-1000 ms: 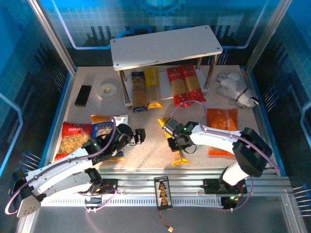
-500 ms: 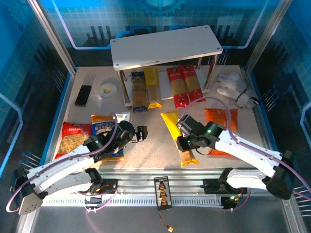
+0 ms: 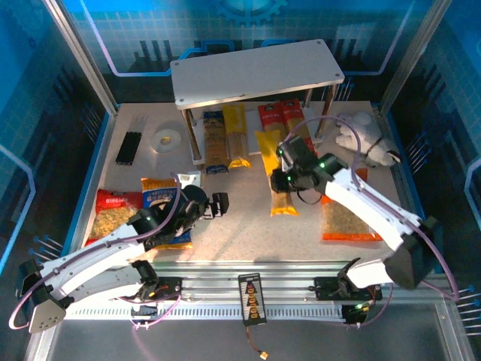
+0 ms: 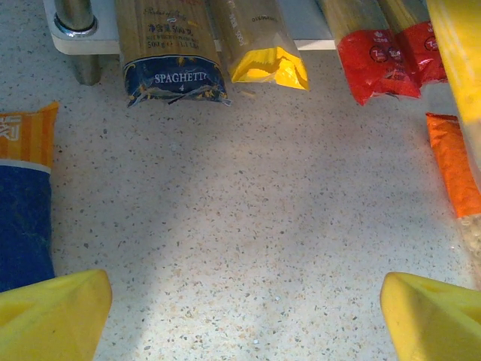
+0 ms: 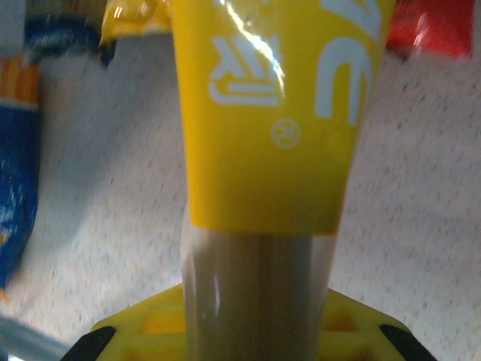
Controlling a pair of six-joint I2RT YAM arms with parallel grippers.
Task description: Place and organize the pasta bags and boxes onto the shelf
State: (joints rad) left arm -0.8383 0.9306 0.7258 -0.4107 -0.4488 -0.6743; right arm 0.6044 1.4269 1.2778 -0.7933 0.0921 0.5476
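My right gripper (image 3: 286,174) is shut on a yellow pasta box (image 3: 282,199), holding it above the table just in front of the shelf (image 3: 255,71). In the right wrist view that box (image 5: 274,135) runs straight out from the jaws (image 5: 259,316). On the shelf's lower board lie a dark blue box (image 3: 215,143), a yellow box (image 3: 236,135) and two red boxes (image 3: 291,114). My left gripper (image 3: 218,205) hangs open over bare table, its yellow fingertips (image 4: 52,312) wide apart. Beside it lie the blue bag (image 3: 161,203) and the red bag (image 3: 113,214). The orange bag (image 3: 346,214) lies under my right arm.
A white plush toy (image 3: 364,139) sits at the back right beside a shelf post. A black stick bundle (image 3: 129,147) and a tape roll (image 3: 165,140) lie at the back left. The left wrist view shows the dark blue box's end (image 4: 169,53) and a shelf post (image 4: 75,19).
My right arm has carried the yellow pasta box from the front middle of the table back toward the shelf. The left arm has barely moved.
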